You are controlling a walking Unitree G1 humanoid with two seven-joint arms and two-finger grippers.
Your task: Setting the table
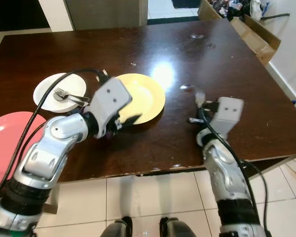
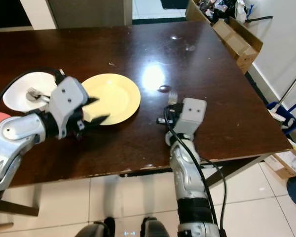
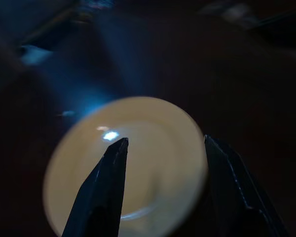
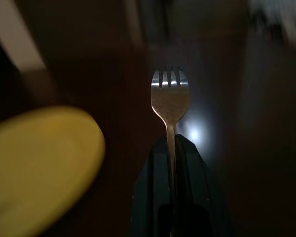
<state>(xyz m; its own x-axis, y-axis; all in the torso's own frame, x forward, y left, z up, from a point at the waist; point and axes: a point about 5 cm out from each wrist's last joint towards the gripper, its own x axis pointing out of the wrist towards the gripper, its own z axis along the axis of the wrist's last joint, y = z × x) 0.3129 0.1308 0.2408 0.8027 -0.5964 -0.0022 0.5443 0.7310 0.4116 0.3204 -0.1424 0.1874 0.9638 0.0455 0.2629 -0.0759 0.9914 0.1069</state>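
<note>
A yellow plate (image 1: 147, 94) lies on the dark wooden table (image 1: 227, 64), a little left of centre. My left gripper (image 1: 127, 120) hovers over the plate's near rim, open, with the plate (image 3: 153, 148) showing between its fingers and nothing held. My right gripper (image 4: 171, 140) is shut on a silver fork (image 4: 170, 94), tines pointing away, to the right of the yellow plate (image 4: 39, 163) and low over the table. The fork (image 2: 172, 96) looks blurred in the head views. A white plate (image 1: 49, 84) carrying another fork (image 1: 69, 96) sits further left.
A pink plate (image 1: 7, 143) lies at the table's near left corner. Cardboard boxes (image 1: 256, 34) stand on the floor beyond the table's far right corner. The table's front edge (image 1: 163, 170) runs just ahead of my body, above a tiled floor.
</note>
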